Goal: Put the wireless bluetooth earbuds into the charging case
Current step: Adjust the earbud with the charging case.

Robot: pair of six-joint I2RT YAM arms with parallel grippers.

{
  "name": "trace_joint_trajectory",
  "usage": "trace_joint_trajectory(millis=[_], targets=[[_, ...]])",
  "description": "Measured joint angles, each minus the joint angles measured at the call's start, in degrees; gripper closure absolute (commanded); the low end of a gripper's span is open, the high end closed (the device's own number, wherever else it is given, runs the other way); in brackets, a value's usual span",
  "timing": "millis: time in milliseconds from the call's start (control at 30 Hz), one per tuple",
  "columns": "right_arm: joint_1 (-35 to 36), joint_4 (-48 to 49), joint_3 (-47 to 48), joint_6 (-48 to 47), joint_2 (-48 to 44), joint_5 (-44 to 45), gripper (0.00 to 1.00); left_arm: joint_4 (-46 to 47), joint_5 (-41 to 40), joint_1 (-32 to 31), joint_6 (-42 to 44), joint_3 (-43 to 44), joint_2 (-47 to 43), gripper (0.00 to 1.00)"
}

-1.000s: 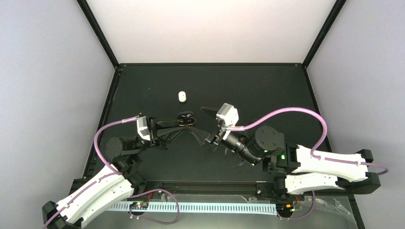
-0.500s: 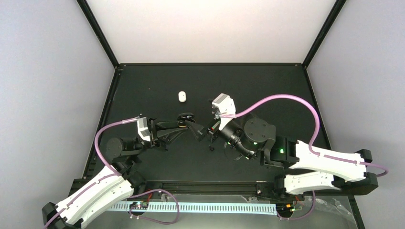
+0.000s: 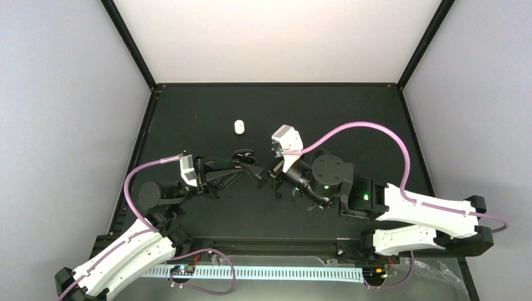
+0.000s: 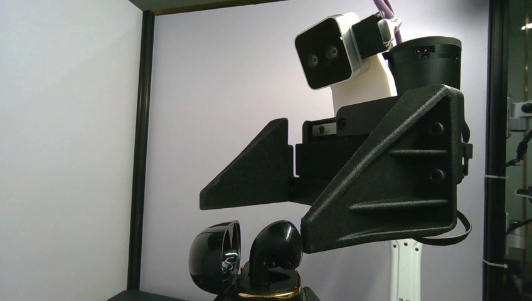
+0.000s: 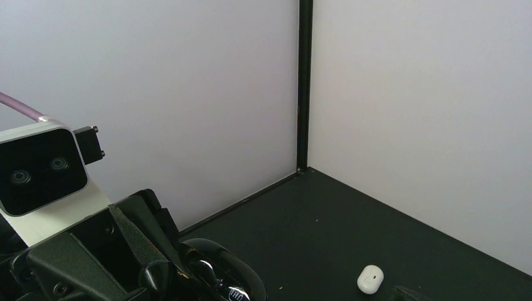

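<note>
My left gripper (image 3: pixel 246 164) is shut on a glossy black charging case (image 4: pixel 216 257) with a gold rim (image 4: pixel 270 292) and its lid swung open. A black earbud (image 4: pixel 280 241) stands up out of the case's opening. My right gripper (image 3: pixel 266 180) is open just right of the case. In the left wrist view its two black fingers (image 4: pixel 383 188) spread above the case, and the lower corner of the nearer one is touching or nearly touching the earbud. The right wrist view shows the case (image 5: pixel 223 276) at the bottom left.
A small white pill-shaped piece (image 3: pixel 239 126) with a tiny dot lies on the black mat behind the case, also seen as the white piece (image 5: pixel 370 279) near my right fingertip (image 5: pixel 408 293). Black frame posts and pale walls bound the mat (image 3: pixel 339 119).
My right arm has swung left up to the case and its jaws have closed somewhat. The left arm and the case have stayed put.
</note>
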Motion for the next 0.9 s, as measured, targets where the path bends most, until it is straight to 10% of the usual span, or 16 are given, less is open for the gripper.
trace_joint_trajectory(millis=[900], targets=[[-0.3,-0.4,0.6,0.9,1.2,-2.1,0.00,-0.2,0.0,0.0,0.4,-0.1,-0.7,0.98]])
